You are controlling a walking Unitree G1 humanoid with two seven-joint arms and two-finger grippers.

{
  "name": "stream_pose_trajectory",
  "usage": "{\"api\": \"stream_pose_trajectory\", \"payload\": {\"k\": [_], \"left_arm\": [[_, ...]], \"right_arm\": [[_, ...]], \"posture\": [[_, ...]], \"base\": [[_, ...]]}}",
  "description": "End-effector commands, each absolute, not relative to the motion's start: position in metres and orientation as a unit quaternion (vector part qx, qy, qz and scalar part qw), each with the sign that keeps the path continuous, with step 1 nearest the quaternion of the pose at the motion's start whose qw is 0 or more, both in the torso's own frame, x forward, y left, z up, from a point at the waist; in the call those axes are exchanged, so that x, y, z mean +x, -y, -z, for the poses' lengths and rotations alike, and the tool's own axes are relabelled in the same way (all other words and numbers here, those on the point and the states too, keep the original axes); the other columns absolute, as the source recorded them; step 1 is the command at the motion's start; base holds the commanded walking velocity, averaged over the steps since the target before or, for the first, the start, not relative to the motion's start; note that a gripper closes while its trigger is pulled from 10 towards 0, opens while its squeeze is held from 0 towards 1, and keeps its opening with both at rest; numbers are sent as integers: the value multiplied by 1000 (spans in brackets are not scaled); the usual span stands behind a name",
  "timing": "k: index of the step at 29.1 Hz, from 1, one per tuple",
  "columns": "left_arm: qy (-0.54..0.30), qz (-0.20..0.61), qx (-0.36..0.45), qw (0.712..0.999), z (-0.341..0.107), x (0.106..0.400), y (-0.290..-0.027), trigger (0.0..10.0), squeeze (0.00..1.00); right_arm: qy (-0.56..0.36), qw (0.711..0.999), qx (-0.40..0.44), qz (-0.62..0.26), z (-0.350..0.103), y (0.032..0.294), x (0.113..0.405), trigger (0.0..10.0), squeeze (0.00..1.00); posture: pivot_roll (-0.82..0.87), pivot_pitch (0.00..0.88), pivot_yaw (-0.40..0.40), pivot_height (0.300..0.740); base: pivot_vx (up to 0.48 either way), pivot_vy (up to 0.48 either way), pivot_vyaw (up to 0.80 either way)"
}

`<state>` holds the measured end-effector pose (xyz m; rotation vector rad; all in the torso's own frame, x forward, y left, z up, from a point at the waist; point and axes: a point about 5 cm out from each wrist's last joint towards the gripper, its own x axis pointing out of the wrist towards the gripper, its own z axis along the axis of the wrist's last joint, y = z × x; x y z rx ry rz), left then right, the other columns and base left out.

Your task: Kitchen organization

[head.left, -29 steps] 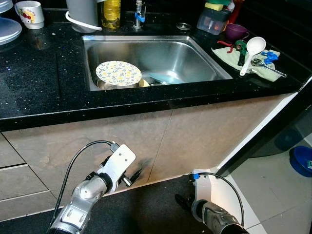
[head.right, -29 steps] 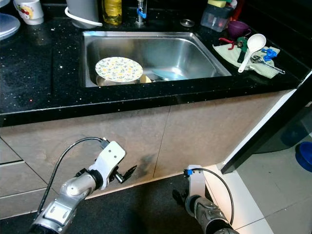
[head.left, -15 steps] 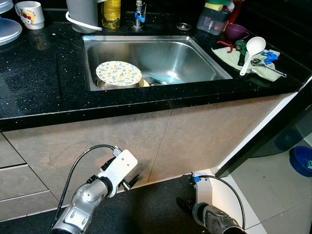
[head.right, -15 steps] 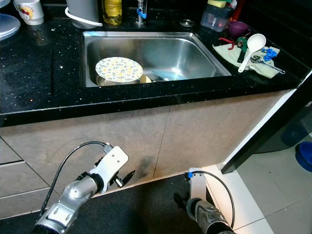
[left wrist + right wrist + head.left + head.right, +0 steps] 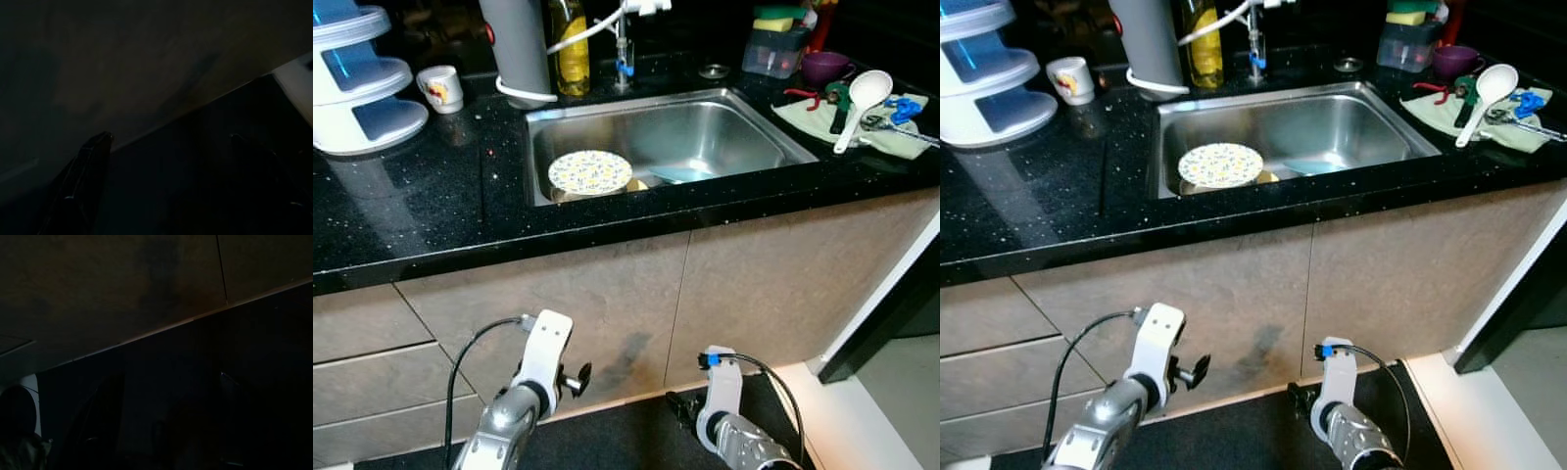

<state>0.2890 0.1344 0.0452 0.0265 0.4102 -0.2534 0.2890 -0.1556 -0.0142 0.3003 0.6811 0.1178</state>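
A floral plate point(image 5: 590, 171) lies in the steel sink point(image 5: 789, 141), resting on other dishes, with a pale blue item point(image 5: 680, 174) beside it. A white ladle point(image 5: 860, 101) rests with other utensils on a green cloth point(image 5: 899, 143) at the counter's right end. A white mug point(image 5: 441, 88) stands on the black counter to the left. Both arms hang low before the cabinet doors. My left gripper point(image 5: 578, 377) is open, its fingers point(image 5: 85, 181) apart with nothing between them. My right gripper point(image 5: 677, 403) is open too, with a finger point(image 5: 105, 416) dimly visible.
A white tiered rack point(image 5: 357, 93) stands at the counter's far left. Behind the sink are a grey cylinder point(image 5: 517, 49), a yellow bottle point(image 5: 571, 49), a faucet point(image 5: 625, 44), a sponge box point(image 5: 776, 51) and a purple bowl point(image 5: 829, 66). Dark floor lies below.
The whole picture has shifted: the sink now sits further right and the white rack has come into view, so the camera moved. Both arms still hang low.
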Motion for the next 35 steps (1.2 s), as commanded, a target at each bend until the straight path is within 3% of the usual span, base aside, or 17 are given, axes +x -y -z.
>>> {"api": "stream_pose_trajectory", "payload": {"k": [1,3,13,24,27,31,35], "left_arm": [[-234,94,-3,968,-32,286,-145,10000,0],[-274,41,1,961,-13,283,-163,10000,0],[-299,15,64,952,9,272,-178,10000,0],[-292,35,67,953,12,272,-175,10000,0],[-266,1,86,960,9,275,-177,10000,0],[-266,-25,35,963,7,276,-180,10000,0],[-259,-7,47,965,6,276,-176,10000,0]], "right_arm": [[-342,925,156,-58,19,150,284,10000,0],[-341,926,146,-65,18,145,286,10000,0],[-343,929,121,-64,17,143,288,10000,0],[-349,926,120,-78,16,141,288,10000,0],[-348,926,118,-84,15,139,290,10000,0],[-344,928,113,-83,14,138,291,10000,0],[-345,928,116,-82,14,138,290,10000,0]], "posture": [[7,141,88,740],[-4,142,82,740],[-24,155,44,740],[-28,189,-10,740],[-45,211,-31,740],[-50,216,-39,740],[-53,215,-48,740]], "base": [[0,0,0],[0,0,0],[0,0,0],[0,0,0],[0,0,0],[0,0,0],[0,0,0]]}}
